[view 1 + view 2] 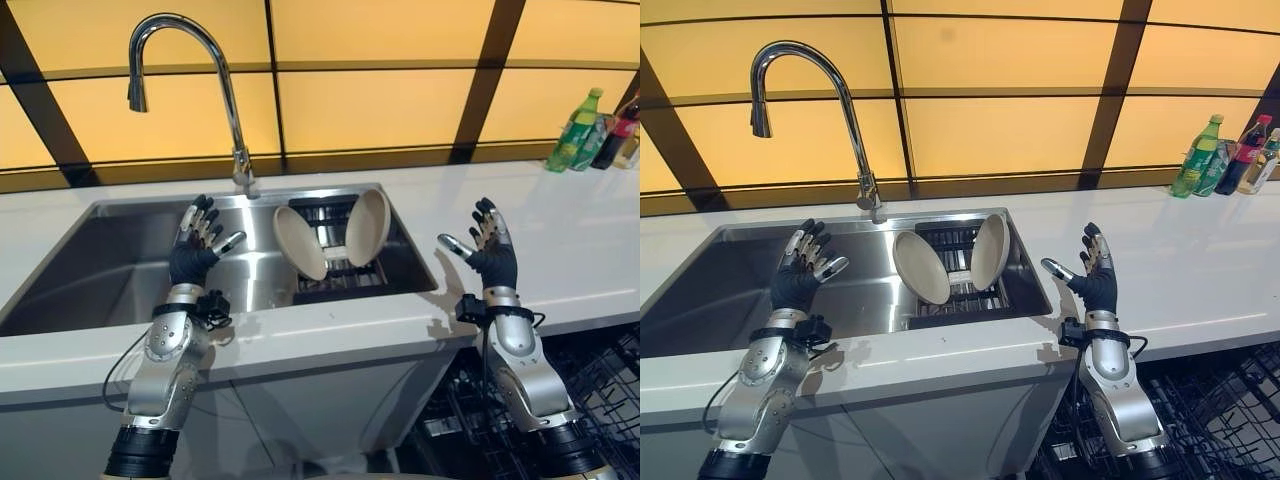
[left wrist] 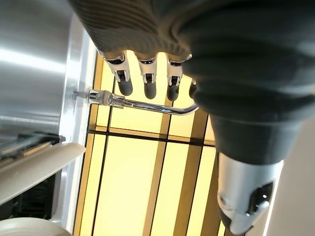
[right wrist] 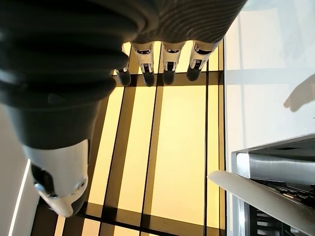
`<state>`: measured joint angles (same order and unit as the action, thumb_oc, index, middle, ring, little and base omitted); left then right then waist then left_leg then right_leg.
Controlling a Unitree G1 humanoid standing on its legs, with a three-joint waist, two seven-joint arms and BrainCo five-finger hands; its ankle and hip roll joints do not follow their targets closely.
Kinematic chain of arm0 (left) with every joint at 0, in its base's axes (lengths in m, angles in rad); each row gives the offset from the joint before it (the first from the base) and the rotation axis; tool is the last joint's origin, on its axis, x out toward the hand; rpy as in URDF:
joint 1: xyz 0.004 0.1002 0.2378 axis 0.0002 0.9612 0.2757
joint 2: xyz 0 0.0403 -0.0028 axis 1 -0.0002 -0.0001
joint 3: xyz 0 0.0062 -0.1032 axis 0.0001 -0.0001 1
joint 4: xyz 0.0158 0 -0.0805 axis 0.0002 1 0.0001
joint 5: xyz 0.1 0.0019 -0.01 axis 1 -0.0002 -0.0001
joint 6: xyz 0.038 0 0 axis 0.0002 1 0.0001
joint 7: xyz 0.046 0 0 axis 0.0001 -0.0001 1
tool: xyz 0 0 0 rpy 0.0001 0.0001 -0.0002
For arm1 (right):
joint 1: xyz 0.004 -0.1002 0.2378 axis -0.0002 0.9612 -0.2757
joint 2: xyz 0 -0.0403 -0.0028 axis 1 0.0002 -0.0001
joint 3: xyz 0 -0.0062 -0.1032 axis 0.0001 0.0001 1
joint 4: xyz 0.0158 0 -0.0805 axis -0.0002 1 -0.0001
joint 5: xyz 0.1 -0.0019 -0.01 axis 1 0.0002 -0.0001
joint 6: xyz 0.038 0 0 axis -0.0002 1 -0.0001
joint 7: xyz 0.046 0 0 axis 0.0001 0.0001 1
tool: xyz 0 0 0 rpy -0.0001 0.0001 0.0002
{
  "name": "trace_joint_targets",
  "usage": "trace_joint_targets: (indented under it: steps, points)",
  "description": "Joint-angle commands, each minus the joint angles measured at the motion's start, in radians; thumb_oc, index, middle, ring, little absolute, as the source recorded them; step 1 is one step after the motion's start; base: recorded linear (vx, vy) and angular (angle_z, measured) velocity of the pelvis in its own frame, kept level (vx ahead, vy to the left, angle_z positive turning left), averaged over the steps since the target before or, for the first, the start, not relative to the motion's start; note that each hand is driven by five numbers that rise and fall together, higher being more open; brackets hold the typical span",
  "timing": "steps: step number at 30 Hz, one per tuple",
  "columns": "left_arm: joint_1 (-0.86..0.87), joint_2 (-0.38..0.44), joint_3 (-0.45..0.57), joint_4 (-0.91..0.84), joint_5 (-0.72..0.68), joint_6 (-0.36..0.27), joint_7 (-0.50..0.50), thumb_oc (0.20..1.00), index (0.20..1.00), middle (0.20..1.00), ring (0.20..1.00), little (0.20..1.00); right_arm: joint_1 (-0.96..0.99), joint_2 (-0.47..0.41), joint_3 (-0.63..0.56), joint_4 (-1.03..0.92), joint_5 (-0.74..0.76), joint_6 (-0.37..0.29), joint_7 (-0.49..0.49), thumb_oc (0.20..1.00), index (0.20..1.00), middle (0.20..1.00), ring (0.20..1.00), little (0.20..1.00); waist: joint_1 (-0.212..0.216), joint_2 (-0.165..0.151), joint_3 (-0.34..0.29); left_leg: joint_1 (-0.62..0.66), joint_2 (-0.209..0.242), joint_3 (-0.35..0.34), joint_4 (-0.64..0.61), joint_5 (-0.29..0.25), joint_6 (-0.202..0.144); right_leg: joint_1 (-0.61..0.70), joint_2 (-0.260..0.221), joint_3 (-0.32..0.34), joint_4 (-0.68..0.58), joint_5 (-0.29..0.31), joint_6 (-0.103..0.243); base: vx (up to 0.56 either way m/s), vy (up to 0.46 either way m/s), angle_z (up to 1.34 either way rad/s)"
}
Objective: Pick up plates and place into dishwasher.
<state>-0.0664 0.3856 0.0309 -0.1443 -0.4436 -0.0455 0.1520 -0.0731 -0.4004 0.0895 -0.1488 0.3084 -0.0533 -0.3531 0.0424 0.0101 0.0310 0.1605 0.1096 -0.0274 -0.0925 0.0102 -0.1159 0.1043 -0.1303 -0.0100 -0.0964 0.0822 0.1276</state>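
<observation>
left hand point(image 1: 196, 240) open above steel sink point(image 1: 120, 260) | right hand point(image 1: 487, 248) open over white tabletop point(image 1: 570, 240) | 2 beige round plates point(image 1: 298, 242) tilted on sink's dark rack point(image 1: 325, 215)

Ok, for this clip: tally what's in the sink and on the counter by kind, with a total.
Plates, standing on edge in the sink rack: 2 (left plate, right plate)
Bottles at the counter's far right: 3 (green bottle, red-capped bottle, third bottle)
Faucet: 1
Green pack among the bottles: 1
Total: 7
</observation>
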Motion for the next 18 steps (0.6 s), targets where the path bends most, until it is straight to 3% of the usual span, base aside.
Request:
trace_joint_targets:
  steps: [1, 11, 18]
  points:
    - [-0.061, 0.068, 0.033, -0.020, 0.059, -0.033, -0.017, 1.000, 1.000, 1.000, 1.000, 1.000, -0.044, -0.007, -0.044, -0.059, 0.013, -0.028, 0.009, 1.000, 1.000, 1.000, 1.000, 1.000, -0.001, -0.012, -0.039, -0.046, -0.062, 0.015, 0.005, -0.013, 0.053, 0.016, 0.023, -0.077, 0.009, -0.055, -0.028, 0.00, 0.000, 0.00]
    - [-0.086, 0.131, 0.050, 0.005, 0.175, -0.042, -0.031, 1.000, 1.000, 1.000, 1.000, 1.000, -0.062, -0.024, -0.039, -0.050, 0.024, -0.019, 0.023, 1.000, 1.000, 1.000, 1.000, 1.000, -0.002, -0.010, -0.045, -0.045, -0.058, 0.015, 0.005, -0.011, 0.051, 0.015, 0.032, -0.074, 0.009, -0.060, -0.032, 0.00, -0.024, 0.00]
    - [-0.115, 0.215, 0.057, 0.062, 0.319, -0.056, 0.037, 1.000, 1.000, 1.000, 1.000, 1.000, -0.074, -0.048, -0.032, -0.042, 0.043, 0.002, 0.051, 1.000, 1.000, 1.000, 1.000, 1.000, -0.004, -0.007, -0.048, -0.046, -0.042, 0.006, 0.005, 0.003, 0.040, 0.016, 0.060, -0.061, 0.011, -0.070, -0.049, -0.01, -0.082, 0.00]
